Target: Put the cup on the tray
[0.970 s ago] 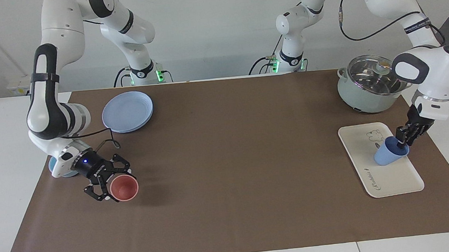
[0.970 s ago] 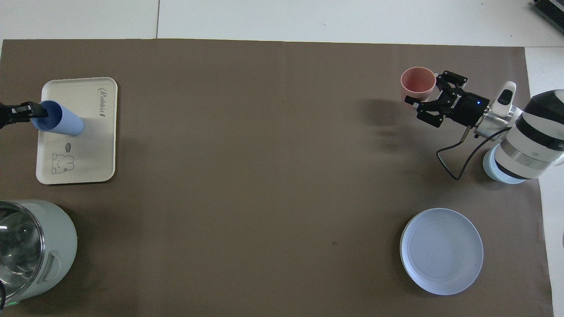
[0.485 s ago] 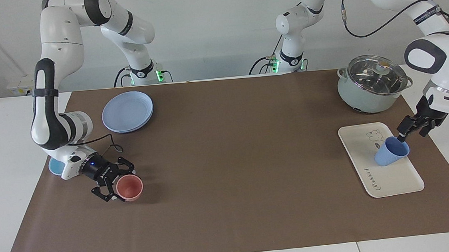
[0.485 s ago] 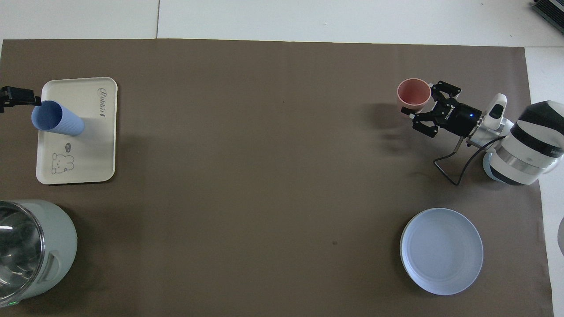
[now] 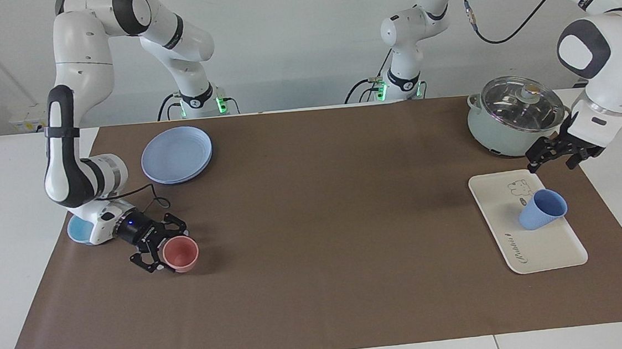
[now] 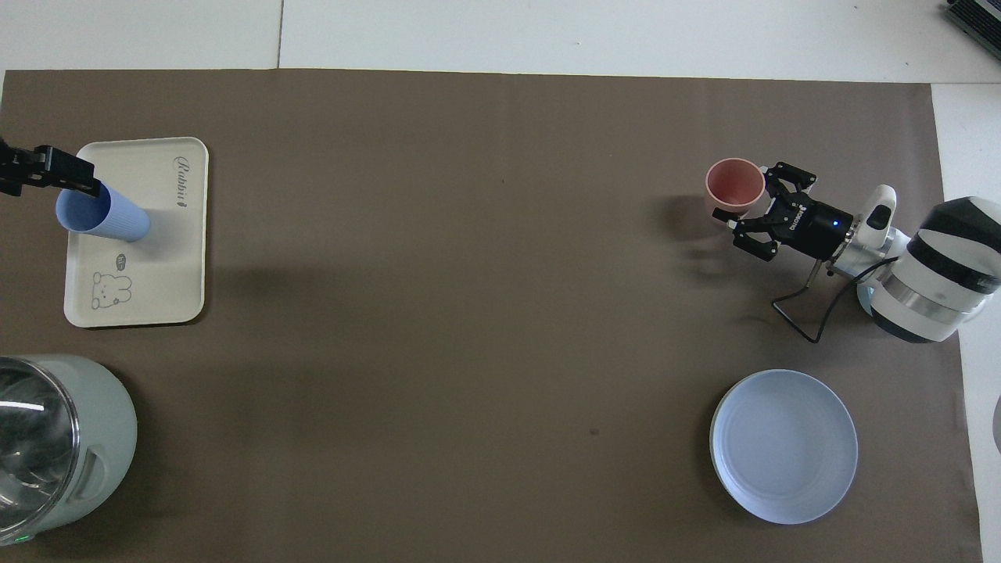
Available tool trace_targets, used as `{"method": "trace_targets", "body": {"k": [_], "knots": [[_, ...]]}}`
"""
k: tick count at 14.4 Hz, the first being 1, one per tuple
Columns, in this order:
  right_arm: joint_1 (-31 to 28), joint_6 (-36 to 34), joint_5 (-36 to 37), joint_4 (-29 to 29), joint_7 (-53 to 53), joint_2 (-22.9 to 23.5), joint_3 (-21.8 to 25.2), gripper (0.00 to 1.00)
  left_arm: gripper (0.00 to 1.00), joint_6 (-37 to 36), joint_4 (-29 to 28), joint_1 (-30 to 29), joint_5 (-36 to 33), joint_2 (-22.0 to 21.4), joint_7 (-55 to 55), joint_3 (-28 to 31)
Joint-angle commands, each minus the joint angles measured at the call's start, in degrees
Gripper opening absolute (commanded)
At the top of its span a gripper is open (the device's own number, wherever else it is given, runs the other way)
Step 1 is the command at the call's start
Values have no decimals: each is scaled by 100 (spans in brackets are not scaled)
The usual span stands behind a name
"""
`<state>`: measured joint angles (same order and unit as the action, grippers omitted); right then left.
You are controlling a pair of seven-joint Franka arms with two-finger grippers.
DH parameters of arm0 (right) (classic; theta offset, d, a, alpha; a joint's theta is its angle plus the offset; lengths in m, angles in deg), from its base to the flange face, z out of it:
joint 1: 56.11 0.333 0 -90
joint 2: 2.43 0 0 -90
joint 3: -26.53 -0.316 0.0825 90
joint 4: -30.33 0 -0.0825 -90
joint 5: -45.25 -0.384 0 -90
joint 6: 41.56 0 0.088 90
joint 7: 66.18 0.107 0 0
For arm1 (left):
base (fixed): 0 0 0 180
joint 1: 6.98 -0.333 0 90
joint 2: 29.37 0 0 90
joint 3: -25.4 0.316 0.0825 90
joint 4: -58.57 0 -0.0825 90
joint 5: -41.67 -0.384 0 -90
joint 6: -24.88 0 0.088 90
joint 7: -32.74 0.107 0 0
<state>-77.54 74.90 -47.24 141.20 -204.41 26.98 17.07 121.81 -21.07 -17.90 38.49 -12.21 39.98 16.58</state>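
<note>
The periwinkle-blue cup (image 5: 541,209) stands upright on the cream tray (image 5: 539,248) at the left arm's end of the table; the overhead view shows the cup (image 6: 102,215) and the tray (image 6: 160,258) too. My left gripper (image 5: 555,159) is open and empty, raised over the tray, apart from the cup. It shows at the overhead view's edge (image 6: 47,166). My right gripper (image 5: 166,256) is low at the right arm's end, shut on a pink cup (image 5: 182,252), which is at or just above the table. The gripper (image 6: 757,205) and pink cup (image 6: 733,181) also show in the overhead view.
A round blue plate (image 5: 176,153) lies near the right arm's base. A light-blue bowl (image 5: 78,231) sits partly under the right arm. A pale green pot with a glass lid (image 5: 514,117) stands beside the tray, nearer to the robots.
My left gripper let go of the blue cup and rose; the cup stays on the tray. My right gripper lowered the pink cup toward the table.
</note>
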Motion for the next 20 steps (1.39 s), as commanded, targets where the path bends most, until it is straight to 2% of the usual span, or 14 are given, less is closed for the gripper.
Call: {"method": "trace_targets", "body": {"k": [1,2,5,8,11,17,20], "knots": [[-142,-53,-182,215,-196,-94,-118,87,100,-647,396,327,-174,-3,-362,56],[-168,-62,-182,241,-187,-103,-118,100,100,-753,423,353,-165,-212,-451,3],[-195,-88,-182,250,-126,-120,-118,100,100,-763,222,616,-139,-713,-478,-6],[-194,-132,-182,242,-12,-129,-118,100,100,-676,-497,1020,-139,-1319,-486,265],[-177,-255,-182,242,244,-190,-126,100,100,-649,-982,1337,-148,-1654,-644,486],[-89,-132,-112,277,1287,-945,-118,100,100,-684,-1273,1372,63,-1822,-627,591],[200,814,501,373,2874,-1867,-118,100,100,-597,-1378,1399,397,-1831,-627,837]]}}
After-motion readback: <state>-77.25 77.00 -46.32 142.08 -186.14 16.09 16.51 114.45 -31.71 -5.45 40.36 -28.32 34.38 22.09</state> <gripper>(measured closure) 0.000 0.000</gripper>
